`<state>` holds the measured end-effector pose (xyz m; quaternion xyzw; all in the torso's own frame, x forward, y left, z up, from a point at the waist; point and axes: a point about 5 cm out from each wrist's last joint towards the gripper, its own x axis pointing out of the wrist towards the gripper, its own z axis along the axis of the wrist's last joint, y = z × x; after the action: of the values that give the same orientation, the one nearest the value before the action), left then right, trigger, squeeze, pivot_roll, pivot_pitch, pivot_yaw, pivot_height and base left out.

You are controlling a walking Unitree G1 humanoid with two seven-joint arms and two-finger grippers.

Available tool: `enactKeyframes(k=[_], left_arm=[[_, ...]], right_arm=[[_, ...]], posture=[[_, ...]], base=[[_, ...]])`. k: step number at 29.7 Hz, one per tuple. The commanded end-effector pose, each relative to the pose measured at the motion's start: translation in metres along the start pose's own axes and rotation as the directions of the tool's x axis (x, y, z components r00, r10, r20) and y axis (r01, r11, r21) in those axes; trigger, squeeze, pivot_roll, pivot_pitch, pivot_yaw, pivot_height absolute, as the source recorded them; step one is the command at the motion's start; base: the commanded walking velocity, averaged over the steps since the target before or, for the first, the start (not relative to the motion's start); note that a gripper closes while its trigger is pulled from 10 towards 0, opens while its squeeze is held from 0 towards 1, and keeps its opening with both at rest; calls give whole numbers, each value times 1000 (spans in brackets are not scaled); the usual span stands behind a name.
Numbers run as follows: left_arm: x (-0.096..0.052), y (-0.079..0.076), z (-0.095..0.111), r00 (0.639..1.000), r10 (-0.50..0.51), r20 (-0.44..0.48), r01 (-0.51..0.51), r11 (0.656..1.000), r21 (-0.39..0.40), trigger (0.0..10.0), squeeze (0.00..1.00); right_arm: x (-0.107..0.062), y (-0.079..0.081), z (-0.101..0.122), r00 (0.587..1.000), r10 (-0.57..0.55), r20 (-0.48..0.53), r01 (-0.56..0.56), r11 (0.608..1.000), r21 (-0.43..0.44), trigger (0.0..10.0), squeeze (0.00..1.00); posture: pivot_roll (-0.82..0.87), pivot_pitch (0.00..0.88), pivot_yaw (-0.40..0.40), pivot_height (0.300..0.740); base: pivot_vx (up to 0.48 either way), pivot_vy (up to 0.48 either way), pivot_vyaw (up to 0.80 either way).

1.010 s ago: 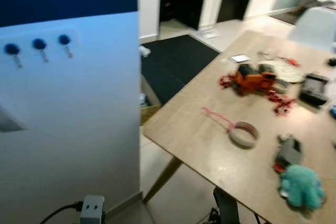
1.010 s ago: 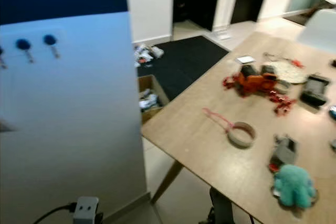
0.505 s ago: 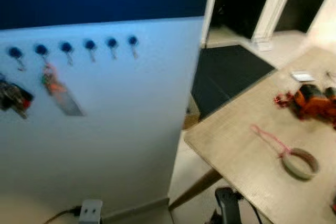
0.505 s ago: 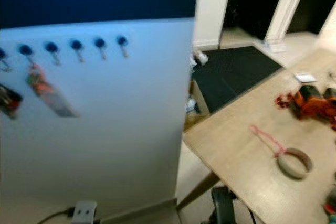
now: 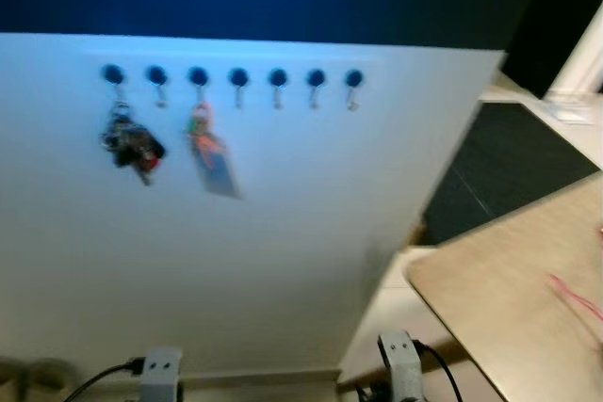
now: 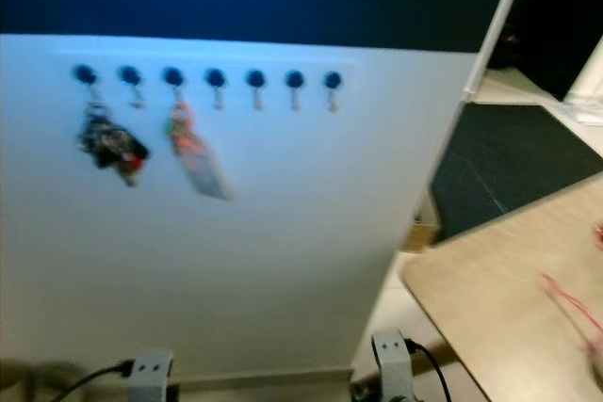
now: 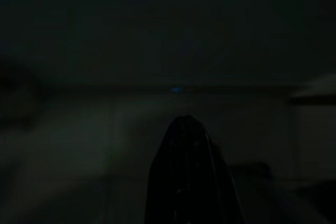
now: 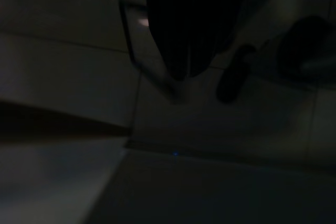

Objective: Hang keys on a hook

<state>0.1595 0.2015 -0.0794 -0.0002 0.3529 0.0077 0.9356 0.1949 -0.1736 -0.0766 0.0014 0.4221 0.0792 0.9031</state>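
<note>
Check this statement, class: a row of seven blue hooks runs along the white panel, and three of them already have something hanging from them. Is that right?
Not quite. The row of seven blue hooks on the white panel is right, but only two are occupied: a dark key bunch hangs from the first hook and an orange-tagged key set from the third. The left eye view shows this.

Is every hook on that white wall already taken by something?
No: only two hooks hold anything, a dark key bunch and an orange-tagged keyring; the other hooks hang bare.
</note>
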Motion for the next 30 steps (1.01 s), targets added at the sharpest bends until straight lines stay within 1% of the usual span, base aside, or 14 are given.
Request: enactKeyframes(k=[1,5,15,30], left_arm=[[-1,-1,-4,1000,-5,-26,5,1000,-3,10000,0],[-1,-1,-5,1000,-4,-31,4,1000,-6,10000,0],[0,-1,-6,999,-6,-45,5,1000,-16,10000,0],[0,-3,-5,999,-12,-40,11,1000,-17,10000,0]], right_arm=[[-1,0,-4,1000,-6,-8,6,1000,15,10000,0],[-1,1,-6,1000,0,-16,1,999,55,10000,0],[-2,3,-10,999,9,-35,-7,998,59,10000,0],[-1,3,-9,999,12,-30,-10,998,64,10000,0]], posture=[[85,62,-54,740],[85,60,-54,740],[82,60,-53,740],[83,58,-56,740]], base=[[0,0,0],[0,0,0],[0,0,0],[0,328,0]])
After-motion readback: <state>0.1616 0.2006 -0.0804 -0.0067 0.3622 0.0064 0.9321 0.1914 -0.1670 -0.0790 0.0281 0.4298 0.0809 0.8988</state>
